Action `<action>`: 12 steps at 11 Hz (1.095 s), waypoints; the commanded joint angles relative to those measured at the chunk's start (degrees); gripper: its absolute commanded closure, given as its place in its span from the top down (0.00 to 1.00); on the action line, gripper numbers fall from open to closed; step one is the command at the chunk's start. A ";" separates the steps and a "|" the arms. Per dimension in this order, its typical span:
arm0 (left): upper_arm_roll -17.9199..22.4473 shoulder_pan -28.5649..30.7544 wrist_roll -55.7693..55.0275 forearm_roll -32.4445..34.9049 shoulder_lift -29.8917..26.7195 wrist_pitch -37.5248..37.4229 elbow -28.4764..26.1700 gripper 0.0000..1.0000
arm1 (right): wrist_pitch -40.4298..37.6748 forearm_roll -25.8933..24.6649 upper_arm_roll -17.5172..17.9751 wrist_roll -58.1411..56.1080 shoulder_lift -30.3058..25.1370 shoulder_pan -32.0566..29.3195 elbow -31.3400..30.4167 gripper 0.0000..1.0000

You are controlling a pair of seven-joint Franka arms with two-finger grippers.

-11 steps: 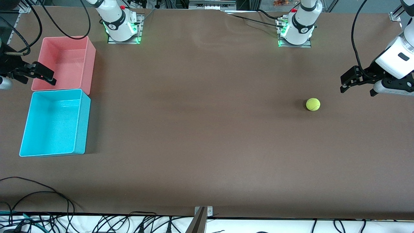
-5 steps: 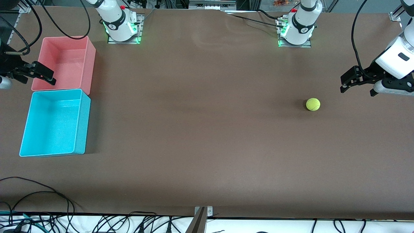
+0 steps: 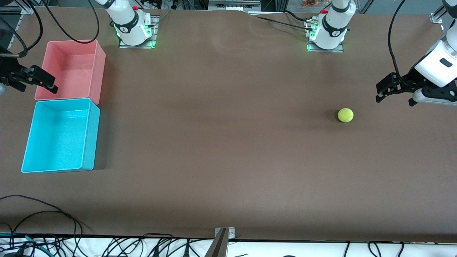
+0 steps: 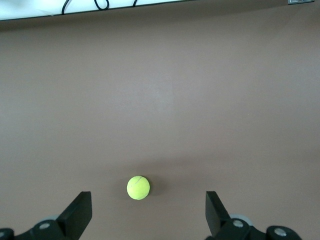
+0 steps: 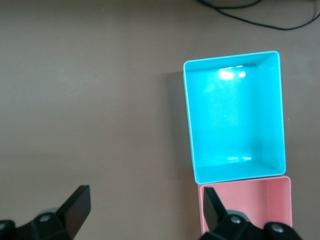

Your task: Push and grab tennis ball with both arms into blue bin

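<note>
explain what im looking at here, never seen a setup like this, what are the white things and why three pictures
The white things are two robot arms bolted along one edge of a brown table. Each ends in a black two-finger gripper. The big picture comes from a high camera facing the robots; the two smaller ones come from cameras on the arms' wrists, looking down past their own fingers.

On the table lie a tennis ball, a blue bin and a pink bin touching it, farther from the front camera. Both bins are empty.

The left gripper hangs open near the ball; its wrist view shows the ball between its fingers. The right gripper is open over the pink bin's edge. Nothing is held.
</note>
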 commanded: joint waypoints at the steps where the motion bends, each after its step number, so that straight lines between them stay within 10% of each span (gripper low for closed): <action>1: 0.26 3.95 3.10 0.36 0.74 -0.40 0.79 1.00 | -0.88 0.27 0.07 0.40 -0.08 0.30 0.82 1.00; 7: 1.40 13.19 1.79 -2.19 6.18 -0.13 1.85 0.99 | -0.79 0.36 -0.02 0.66 0.10 0.65 0.82 1.00; 9: 2.46 15.56 3.43 -1.05 8.30 -1.26 4.39 0.66 | -0.88 0.36 -0.11 0.40 0.10 0.65 0.82 1.00; 10: 2.46 16.18 0.84 -1.14 8.57 -1.62 4.05 0.18 | -0.88 0.36 -0.02 0.40 0.36 0.65 0.82 1.00; 12: 2.37 15.84 -8.31 3.83 9.70 -3.03 4.49 0.00 | -0.88 0.36 -0.11 0.40 0.54 0.56 0.74 1.00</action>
